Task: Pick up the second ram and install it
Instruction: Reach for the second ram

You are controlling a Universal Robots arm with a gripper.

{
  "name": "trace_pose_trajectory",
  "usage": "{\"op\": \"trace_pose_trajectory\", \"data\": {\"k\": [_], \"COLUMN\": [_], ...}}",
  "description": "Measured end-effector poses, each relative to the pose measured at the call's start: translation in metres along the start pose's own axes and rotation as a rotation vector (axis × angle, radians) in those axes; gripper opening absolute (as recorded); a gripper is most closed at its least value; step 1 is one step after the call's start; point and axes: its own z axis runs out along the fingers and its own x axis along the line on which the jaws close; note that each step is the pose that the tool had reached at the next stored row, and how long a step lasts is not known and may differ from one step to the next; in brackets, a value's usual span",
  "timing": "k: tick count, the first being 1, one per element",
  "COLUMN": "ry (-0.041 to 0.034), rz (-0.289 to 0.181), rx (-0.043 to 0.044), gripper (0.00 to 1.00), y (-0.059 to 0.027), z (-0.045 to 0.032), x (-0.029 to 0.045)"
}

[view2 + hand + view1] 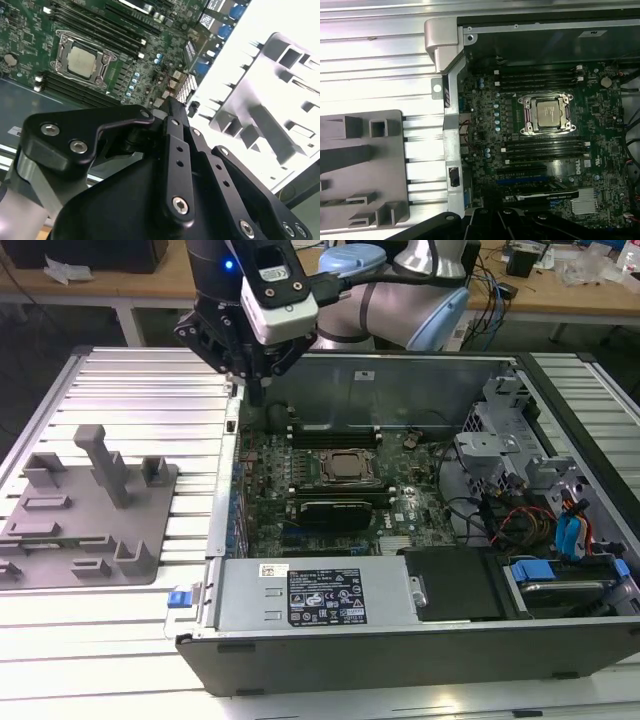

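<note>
nearest in the exterior view, the open computer case point(400, 645) lay on the slatted metal tabletop point(130, 385). a grey power supply point(240, 590) with a printed label sat just inside its near wall. toward the exterior view's right, drive bays with blue tabs point(567, 538) sat among red and black cables point(500, 520).

on the tabletop, just beside the case on the exterior view's left, sat a grey fixture point(90, 510) with upright posts and open pockets.

deeper in the case lay the green motherboard point(268, 475). a black expansion card point(345, 512) lay across its near part. beyond that sat the cpu socket point(347, 468), its metal lid framed by a clamp. long black memory slots point(540, 80) ran in rows on both sides of the socket in both wrist views.

farther back, the hand point(258, 392) hung at the case's far corner on the exterior view's left. it pointed down, just above the rim and well apart from the socket. in the second wrist view its black linkages point(177, 165) ran together toward the tips, and its own body hid the tips. the fingers were together, clamped on nothing. i could not tell where the second ram was.

behind the hand, the pale blue and silver arm point(420, 300) reached in from the far side. beyond it stood a wooden bench point(570, 295) strewn with wires.
</note>
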Motion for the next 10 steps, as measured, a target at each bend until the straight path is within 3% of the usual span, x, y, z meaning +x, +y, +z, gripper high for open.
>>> {"op": "trace_pose_trajectory", "data": {"k": [5, 8, 10], "ry": [0.0000, -0.0002, 0.0001], "rz": [0.000, 0.000, -0.001], "rx": [0.0001, -0.0004, -0.0010], "gripper": [0.08, 0.08, 0.08], "y": [-0.0009, -0.0018, -0.0021], "z": [0.0015, 0.0046, 0.0064], "x": [0.0110, 0.0220, 0.0246]}}
